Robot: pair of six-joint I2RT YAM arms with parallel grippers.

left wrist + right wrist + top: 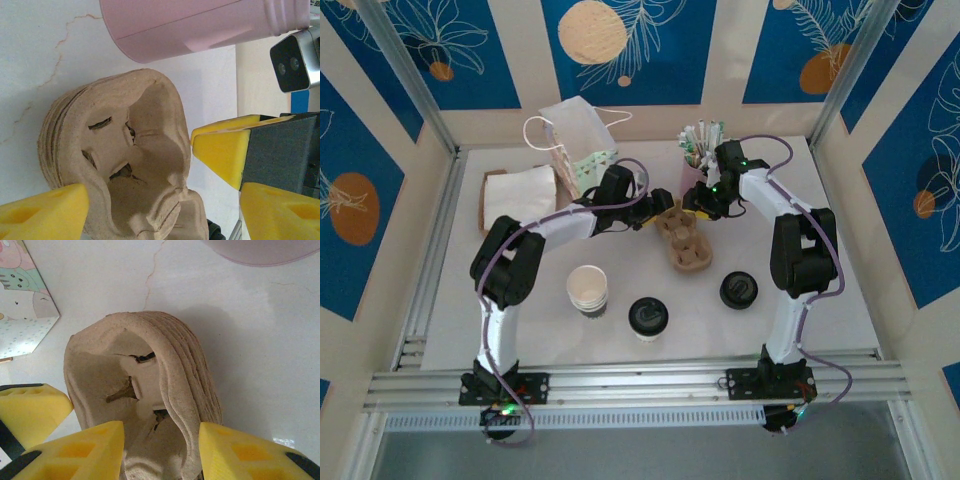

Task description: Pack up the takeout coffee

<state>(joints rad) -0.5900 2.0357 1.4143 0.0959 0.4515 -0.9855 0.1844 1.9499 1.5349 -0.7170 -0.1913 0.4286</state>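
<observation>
carrier stack [135,150] lies near a pink cup [200,25].

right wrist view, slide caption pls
Right gripper with yellow fingers straddling one wall of a stack of brown moulded-pulp cup carriers on a white table

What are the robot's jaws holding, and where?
The right jaws pinch the carrier by its rim; the left jaws are open, holding nothing.
</observation>
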